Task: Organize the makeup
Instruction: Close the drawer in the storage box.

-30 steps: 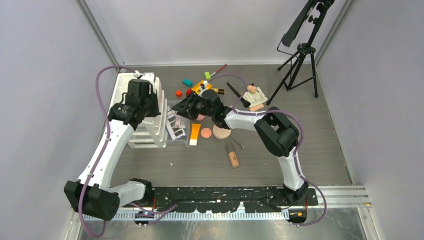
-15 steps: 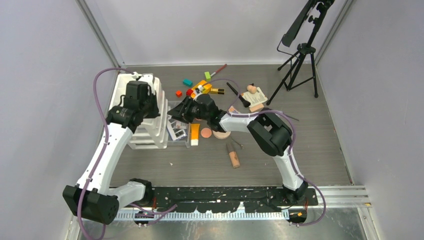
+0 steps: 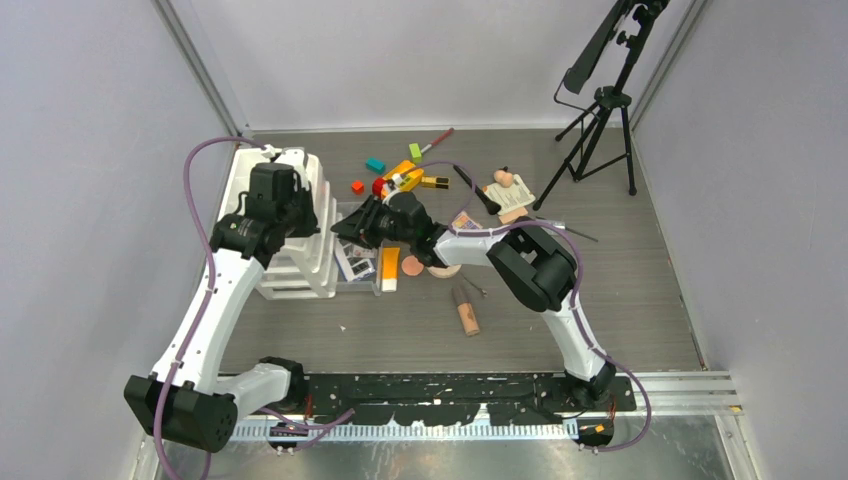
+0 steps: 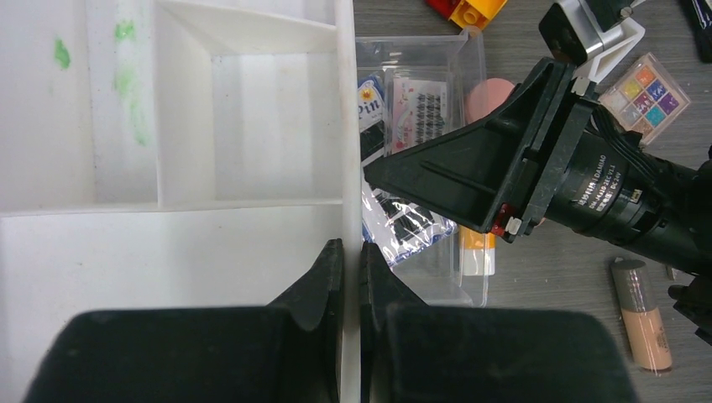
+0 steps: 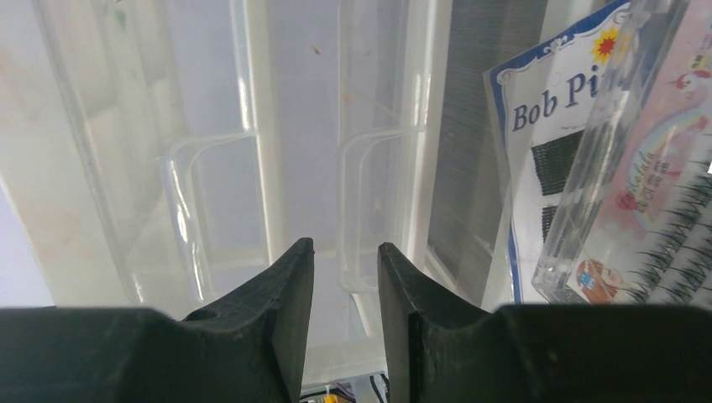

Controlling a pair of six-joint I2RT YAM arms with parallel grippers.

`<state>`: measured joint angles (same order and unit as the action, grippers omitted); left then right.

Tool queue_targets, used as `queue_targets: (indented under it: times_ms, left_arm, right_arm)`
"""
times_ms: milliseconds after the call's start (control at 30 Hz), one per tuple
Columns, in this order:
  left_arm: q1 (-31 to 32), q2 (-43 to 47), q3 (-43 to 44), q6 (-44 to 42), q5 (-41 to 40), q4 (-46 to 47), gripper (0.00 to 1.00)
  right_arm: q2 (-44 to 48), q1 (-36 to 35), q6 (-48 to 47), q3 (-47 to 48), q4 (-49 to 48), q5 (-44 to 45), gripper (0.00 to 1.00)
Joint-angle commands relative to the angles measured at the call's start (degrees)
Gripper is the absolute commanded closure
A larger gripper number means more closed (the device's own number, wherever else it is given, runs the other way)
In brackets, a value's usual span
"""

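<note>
My left gripper (image 3: 285, 215) (image 4: 351, 256) is shut on the right wall of the white organizer (image 3: 305, 272) (image 4: 252, 109). My right gripper (image 3: 338, 228) (image 5: 346, 252) points at the organizer's clear drawer fronts, its jaws a little apart with nothing pinched. Below it a clear tray (image 3: 362, 285) (image 4: 470, 290) holds a hairpin card (image 5: 537, 151) and a lash box (image 5: 646, 210). An orange tube (image 3: 389, 268), pink compact (image 3: 412, 266), peach compact (image 3: 443, 270) and beige tube (image 3: 465, 310) lie nearby. An eyeshadow palette (image 4: 645, 92), black brush (image 3: 470, 185), lipstick (image 3: 436, 182) and red pencil (image 3: 437, 139) lie farther back.
A yellow-and-red toy brick (image 3: 398, 175) and small teal (image 3: 375, 164), green (image 3: 414, 151) and red (image 3: 357, 186) blocks lie at the back. More beige items (image 3: 510, 195) sit by a black tripod (image 3: 600, 110) at the back right.
My right gripper has moved left over the clear tray, closer to the organizer. My left gripper has stayed on the organizer wall.
</note>
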<state>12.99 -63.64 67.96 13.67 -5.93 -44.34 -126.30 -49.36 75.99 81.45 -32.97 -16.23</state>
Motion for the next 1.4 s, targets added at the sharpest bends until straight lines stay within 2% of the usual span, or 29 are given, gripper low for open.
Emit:
queue_targets:
  times_ms: [0,300,633,867,1167,1367]
  left_arm:
    - [-0.29,2.81,0.86,0.91,1.23,8.02,1.00]
    - [-0.38,3.04,0.68,0.81,0.84,8.14,1.00]
    - [-0.41,3.58,0.53,0.83,0.92,8.33,1.00]
    - [-0.38,3.61,0.42,0.83,1.36,8.62,1.00]
    - [-0.47,3.90,0.41,0.75,0.72,8.55,1.00]
    - [-0.49,4.71,0.42,0.39,-3.05,7.68,1.00]
  right_arm:
    - [-0.75,-0.38,1.27,2.05,-4.24,1.51,0.62]
    - [3.41,0.52,-2.95,-0.09,-2.41,2.95,0.65]
    - [2.73,0.54,-3.47,0.24,1.69,5.05,0.68]
    - [2.32,0.34,-3.65,1.17,0.84,3.49,0.69]
    - [6.00,0.32,-9.35,1.97,5.26,4.01,0.67]
    - [9.88,0.37,-15.30,1.99,10.80,6.27,0.66]
